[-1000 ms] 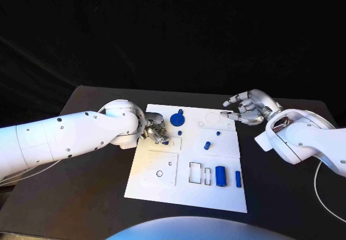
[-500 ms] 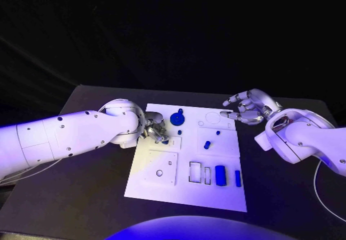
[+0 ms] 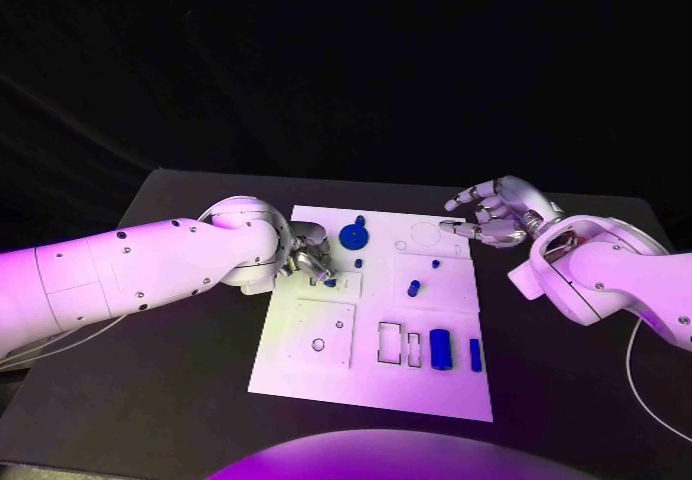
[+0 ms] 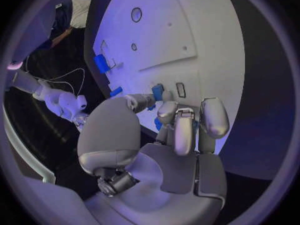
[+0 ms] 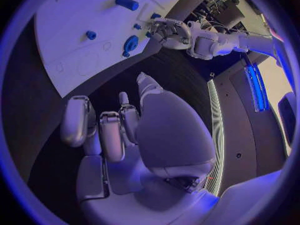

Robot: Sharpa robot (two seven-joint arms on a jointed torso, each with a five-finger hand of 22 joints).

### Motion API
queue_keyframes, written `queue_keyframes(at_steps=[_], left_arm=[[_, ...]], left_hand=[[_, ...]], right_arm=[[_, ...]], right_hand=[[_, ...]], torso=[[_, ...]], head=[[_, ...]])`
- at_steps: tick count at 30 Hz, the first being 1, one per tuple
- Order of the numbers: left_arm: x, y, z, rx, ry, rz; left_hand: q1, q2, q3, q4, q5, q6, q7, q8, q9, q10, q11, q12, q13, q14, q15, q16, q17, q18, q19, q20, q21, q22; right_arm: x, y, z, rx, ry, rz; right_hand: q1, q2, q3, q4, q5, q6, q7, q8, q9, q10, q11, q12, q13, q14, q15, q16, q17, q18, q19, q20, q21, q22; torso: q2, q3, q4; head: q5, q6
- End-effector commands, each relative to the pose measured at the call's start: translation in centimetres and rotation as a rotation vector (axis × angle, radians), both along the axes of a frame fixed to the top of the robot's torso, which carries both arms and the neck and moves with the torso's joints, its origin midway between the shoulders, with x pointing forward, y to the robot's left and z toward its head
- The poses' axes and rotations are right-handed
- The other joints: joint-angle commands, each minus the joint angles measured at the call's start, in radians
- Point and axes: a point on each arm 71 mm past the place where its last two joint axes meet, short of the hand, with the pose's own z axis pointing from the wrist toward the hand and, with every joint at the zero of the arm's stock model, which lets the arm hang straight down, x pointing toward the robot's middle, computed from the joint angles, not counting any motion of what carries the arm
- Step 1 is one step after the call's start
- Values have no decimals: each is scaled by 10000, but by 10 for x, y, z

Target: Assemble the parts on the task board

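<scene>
The white task board point(image 3: 325, 350) lies in the middle of the black table. My left hand point(image 3: 307, 258) rests over its upper left part, fingers curled down on a small blue part point(image 3: 330, 283). In the left wrist view that part point(image 4: 157, 91) sits between the thumb tip and the curled fingers point(image 4: 177, 120), touching the board point(image 4: 181, 30). My right hand point(image 3: 490, 216) hovers off the board's upper right corner, fingers apart, holding nothing. A round blue part point(image 3: 353, 238) stands just right of my left hand.
Small blue pegs point(image 3: 414, 290) point(image 3: 436, 265) stand mid-board. A blue cylinder point(image 3: 441, 351) and a blue bar point(image 3: 475, 355) lie at the board's lower right, beside rectangular slots point(image 3: 391, 344). Dark table surface point(image 3: 173, 400) surrounds the board.
</scene>
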Motion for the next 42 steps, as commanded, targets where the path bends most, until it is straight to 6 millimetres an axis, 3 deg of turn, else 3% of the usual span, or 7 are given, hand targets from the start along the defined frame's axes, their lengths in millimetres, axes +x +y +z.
queue_keyframes(at_steps=[1,23,42], left_arm=[[-3,-4,-3,-77,330,-168],[-1,-5,-4,36,453,-174],[1,-4,-6,144,481,-100]], left_hand=[[-180,-23,197,-298,-42,94,-110,-58,-5,25,-32,49,10,576,-68,-2,877,-178,27,-47,48,13],[-509,-92,-381,25,-26,214,-131,-144,21,42,-51,63,59,579,-86,-7,887,-184,52,-70,41,33],[-1004,-109,-1991,440,-55,380,-115,-326,80,36,-36,54,89,582,-79,-17,902,-186,73,-72,10,36]], right_arm=[[-1,1,0,-52,-68,159],[-1,1,0,-46,-72,158],[-1,0,0,19,-85,144]], right_hand=[[-42,46,74,-5,-11,48,-7,38,-13,-48,-46,-52,473,588,-63,-46,524,154,-16,-19,-44,236],[-42,46,74,-5,-11,48,-7,38,-13,-48,-46,-52,473,588,-63,-46,524,154,-16,-19,-44,236],[-128,31,94,16,-20,21,-5,53,-34,-65,-44,-71,448,577,-64,-72,468,167,-39,-24,-115,195]], torso=[[-1,0,-2],[-6,6,-3],[-7,3,-2]], head=[[-5,-13],[-27,-74],[-51,-76]])
